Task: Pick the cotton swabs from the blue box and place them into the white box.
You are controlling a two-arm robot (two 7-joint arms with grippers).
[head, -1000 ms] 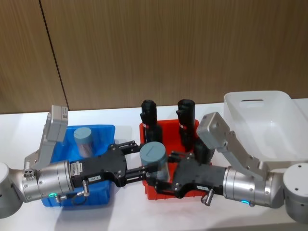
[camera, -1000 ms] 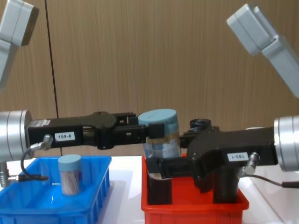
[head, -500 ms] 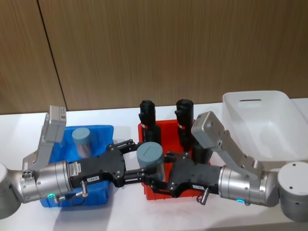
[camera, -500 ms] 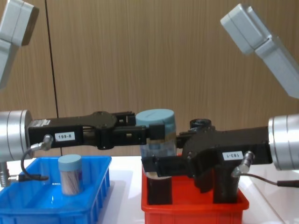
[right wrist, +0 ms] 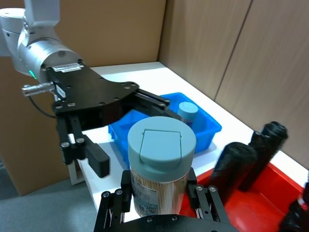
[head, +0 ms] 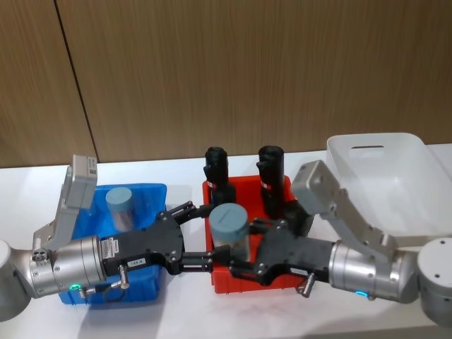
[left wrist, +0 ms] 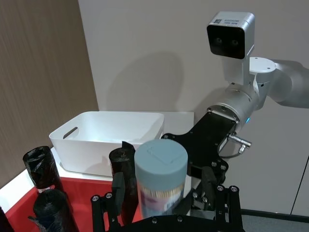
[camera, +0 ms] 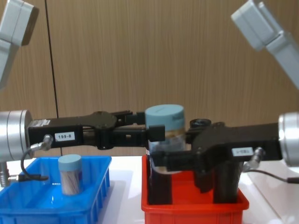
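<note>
A: Where is the jar of cotton swabs (head: 228, 224)?
B: Above the red bin (camera: 196, 205), clamped in the right hand (head: 233, 248); the left hand (head: 201, 236) is spread open beside it.
A: Risk?
B: Swinging toward the white box (head: 395, 176), it may clip the black rolls (head: 272, 169).

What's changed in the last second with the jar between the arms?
The right gripper now grips the cotton swab jar and has carried it slightly rightward and up; the left gripper has spread its fingers off it. The second jar in the blue box stayed put.
</note>
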